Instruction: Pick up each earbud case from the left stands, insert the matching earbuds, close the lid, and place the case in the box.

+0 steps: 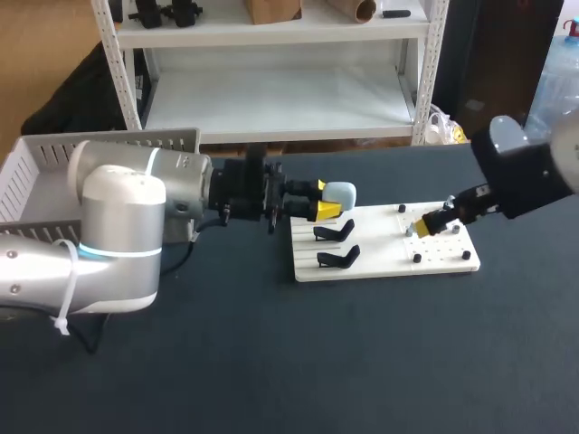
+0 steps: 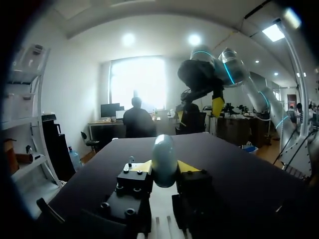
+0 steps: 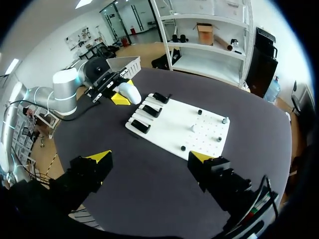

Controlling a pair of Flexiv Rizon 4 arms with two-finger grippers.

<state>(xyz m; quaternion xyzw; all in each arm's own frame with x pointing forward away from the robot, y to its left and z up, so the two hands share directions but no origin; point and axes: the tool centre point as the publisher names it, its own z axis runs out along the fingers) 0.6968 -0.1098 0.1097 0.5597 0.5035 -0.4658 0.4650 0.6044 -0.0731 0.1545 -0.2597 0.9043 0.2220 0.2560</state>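
Left fingers (image 1: 326, 211) clamped on closed pale earbud case (image 1: 340, 193), right fingers (image 3: 99, 158) spread wide, empty

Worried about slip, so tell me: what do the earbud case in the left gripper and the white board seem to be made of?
The earbud case looks like smooth pale-blue plastic: rounded shell with a soft sheen. The white board looks like matte plastic or painted wood: flat, even, no glare; which one is unclear.

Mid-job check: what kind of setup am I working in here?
Likely a robot lab test bench, not a home: a dark table carrying a white peg board with black stands, a slotted grey box at its far left, and the left gripper shut on an earbud case.
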